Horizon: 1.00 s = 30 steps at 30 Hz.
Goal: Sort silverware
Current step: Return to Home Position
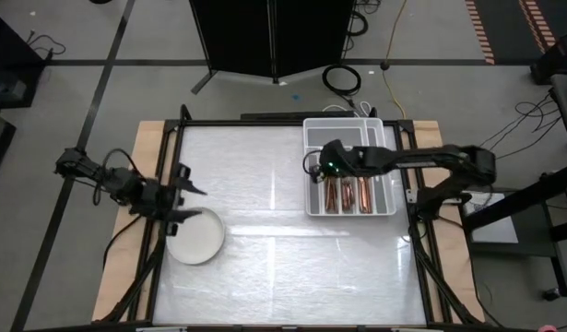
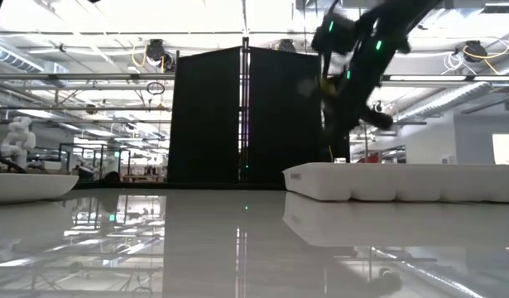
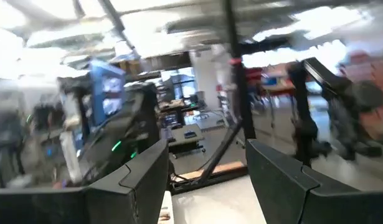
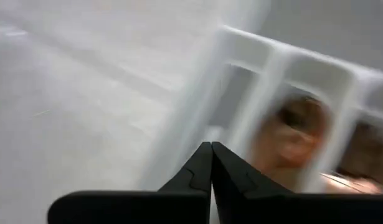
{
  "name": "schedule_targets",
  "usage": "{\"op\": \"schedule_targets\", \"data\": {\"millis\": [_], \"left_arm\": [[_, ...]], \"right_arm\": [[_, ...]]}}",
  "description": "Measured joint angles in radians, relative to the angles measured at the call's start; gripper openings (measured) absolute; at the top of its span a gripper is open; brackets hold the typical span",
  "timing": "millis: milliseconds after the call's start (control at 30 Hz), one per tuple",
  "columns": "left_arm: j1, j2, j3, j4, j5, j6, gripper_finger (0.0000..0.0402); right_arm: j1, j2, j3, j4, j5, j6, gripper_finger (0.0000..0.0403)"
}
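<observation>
Right gripper (image 1: 313,168): at the left edge of the tray (image 1: 348,129), upper right of centre in the high view. Its fingers are pressed together with nothing between them, as the right wrist view confirms (image 4: 211,163). In the low view the arm hangs just above the tray's left end (image 2: 403,182).

Left gripper (image 1: 191,205): at the left of the frame, just above the plate (image 1: 198,242), fingers spread, holding nothing. The left wrist view shows a wide gap between the two fingers (image 3: 141,180).

Silverware (image 1: 346,195): all that shows lies in the tray's lower half, in three neighbouring long slots. None is visible on the plate or on the table (image 1: 283,267).

Risks, as a judgement:
- The right gripper sits close over the tray's left wall. Pulling back sideways before lifting could catch that wall and drag or tip the tray, spilling the sorted pieces.
- If it dips on the way out, the closed fingertips could knock a piece across a divider into the wrong slot.
- The left gripper's spread fingers are near the plate's rim. A low sweep home could nudge the plate.

Look of the silverware: copper to rose-gold, shiny, slim. The pieces are packed lengthwise in tight parallel bundles. The right wrist view shows a rounded coppery shape (image 4: 297,134) behind the white dividers, possibly a spoon bowl. I cannot tell forks from knives.
</observation>
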Motion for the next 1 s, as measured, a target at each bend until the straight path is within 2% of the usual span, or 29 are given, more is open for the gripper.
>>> {"op": "schedule_targets", "data": {"millis": [167,233,400,500,667,833,1000], "left_arm": [[0.000,-0.048,0.082,-0.228,-0.212,-0.200,0.0215],[0.000,-0.068,0.115,-0.323,-0.257,-0.246,0.0215],[0.000,-0.126,0.153,-0.427,-0.267,-0.299,0.0215],[0.000,-0.159,0.153,-0.481,-0.269,-0.277,0.0215],[0.000,-0.190,0.081,-0.504,-0.318,-0.300,0.0215],[0.000,-0.208,-0.041,-0.465,-0.320,-0.305,0.0215],[0.000,-0.241,-0.057,-0.463,-0.333,-0.295,0.0215]], "right_arm": [[0.147,-0.136,0.002,0.158,-0.028,-0.211,0.0000],[0.210,-0.179,0.002,0.224,-0.028,-0.297,0.0000],[0.347,-0.233,0.002,0.370,-0.024,-0.513,0.0000],[0.407,-0.231,0.002,0.425,-0.024,-0.609,0.0000],[0.488,-0.200,-0.015,0.469,-0.024,-0.687,0.0000],[0.530,-0.212,-0.167,0.686,-0.030,-0.712,0.0000],[0.510,-0.294,-0.372,0.911,-0.056,-0.671,0.0000]]}}
